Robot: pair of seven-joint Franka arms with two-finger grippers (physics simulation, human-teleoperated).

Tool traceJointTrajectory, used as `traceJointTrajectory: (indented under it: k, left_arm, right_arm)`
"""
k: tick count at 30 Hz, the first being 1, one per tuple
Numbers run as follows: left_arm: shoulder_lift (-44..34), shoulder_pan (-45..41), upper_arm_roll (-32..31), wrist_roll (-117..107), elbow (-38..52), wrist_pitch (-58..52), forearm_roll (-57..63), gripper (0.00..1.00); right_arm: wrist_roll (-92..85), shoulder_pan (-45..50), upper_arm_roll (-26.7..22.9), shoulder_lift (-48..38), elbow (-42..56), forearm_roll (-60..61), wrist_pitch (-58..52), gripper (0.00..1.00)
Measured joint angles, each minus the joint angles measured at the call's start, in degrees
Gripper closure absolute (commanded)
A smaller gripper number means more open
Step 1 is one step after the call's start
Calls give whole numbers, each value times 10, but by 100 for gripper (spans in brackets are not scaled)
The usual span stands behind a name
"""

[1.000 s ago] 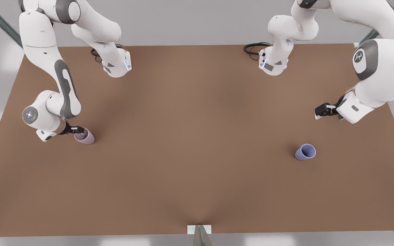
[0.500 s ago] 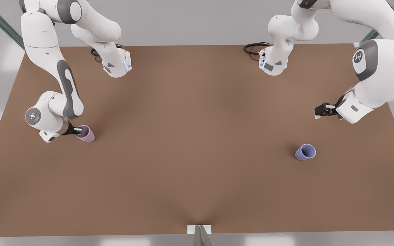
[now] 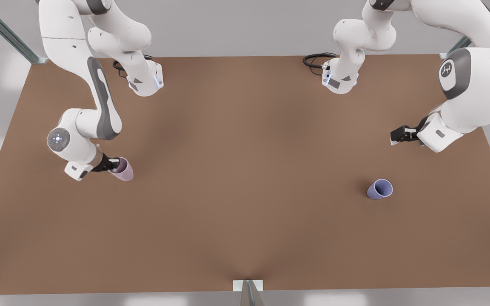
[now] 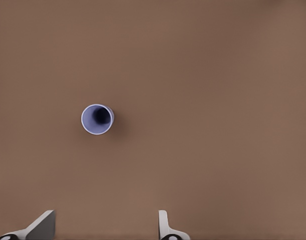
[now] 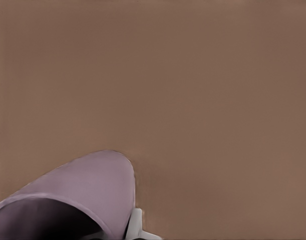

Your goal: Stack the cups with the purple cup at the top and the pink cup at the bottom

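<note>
The pink cup (image 3: 124,171) hangs tilted at the front view's left, with my right gripper (image 3: 111,165) shut on its rim. The right wrist view has the pink cup (image 5: 83,190) close up, with one fingertip (image 5: 136,225) against its outer wall and the brown table beneath. The purple cup (image 3: 380,189) stands upright and free on the table at the front view's right. My left gripper (image 3: 399,137) hovers open above and behind it, apart from it. From the left wrist view I look down into the purple cup (image 4: 97,119), with the open gripper (image 4: 105,229) short of it.
The brown table (image 3: 245,170) spreads wide between the two cups. Both arm bases (image 3: 145,80) (image 3: 339,78) stand at its far edge with black cables. A small white bracket (image 3: 248,285) sits at the near edge's middle.
My right arm has carried the pink cup a short way toward the front view's right. The left gripper and the purple cup have stayed put.
</note>
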Motion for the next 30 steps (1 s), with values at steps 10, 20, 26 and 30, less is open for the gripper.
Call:
traceJointTrajectory:
  k: [10,20,26,30]
  left_arm:
    - [17,1,4,1,5,-3,2,0]
    - [29,5,4,-1,3,-11,-1,0]
    - [44,10,3,-1,-54,30,0,0]
    - [102,54,-9,2,-159,185,-2,0]
  right_arm:
    - [120,143,81,58,96,1,-21,79]
    - [325,293,85,193,280,13,-27,79]
    - [454,363,92,270,360,30,-21,79]
    - [521,391,95,298,369,39,-10,79]
